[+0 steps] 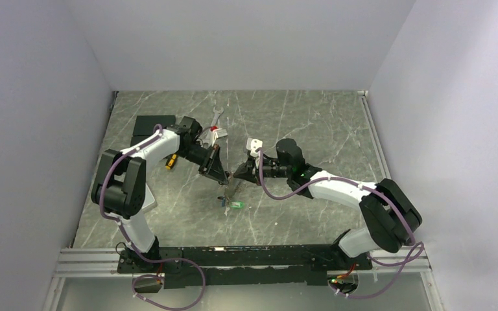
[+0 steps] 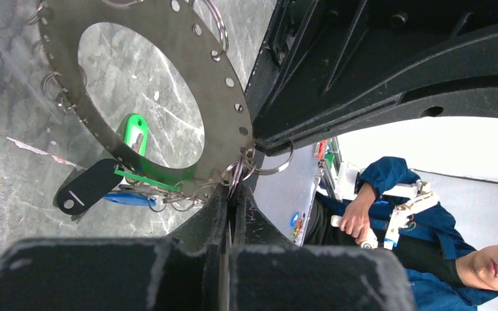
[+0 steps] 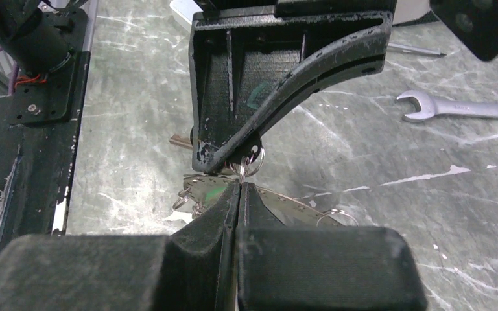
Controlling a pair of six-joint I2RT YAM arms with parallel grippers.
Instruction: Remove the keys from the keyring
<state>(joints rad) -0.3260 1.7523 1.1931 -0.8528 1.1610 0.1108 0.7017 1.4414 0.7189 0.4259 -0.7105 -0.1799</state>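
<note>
The keyring (image 2: 224, 120) is a flat dark-grey hoop with small holes and split rings along its rim. It hangs above the table between both grippers (image 1: 229, 189). Green keys (image 2: 135, 133), a blue key (image 2: 130, 197) and a black tag (image 2: 87, 186) dangle from its low side, and they show as a green and blue spot (image 1: 235, 205) in the top view. My left gripper (image 2: 237, 191) is shut on a small split ring at the hoop's rim. My right gripper (image 3: 240, 186) is shut on a small split ring at the hoop's rim (image 3: 285, 201), tip to tip with the left gripper (image 3: 266, 84).
A silver wrench (image 3: 460, 109) lies on the marble table behind the grippers and also shows in the top view (image 1: 217, 116). A black pad (image 1: 148, 124), an orange tool (image 1: 170, 162) and small white parts (image 1: 254, 144) lie at the back left. A person (image 2: 428, 220) sits beyond the table.
</note>
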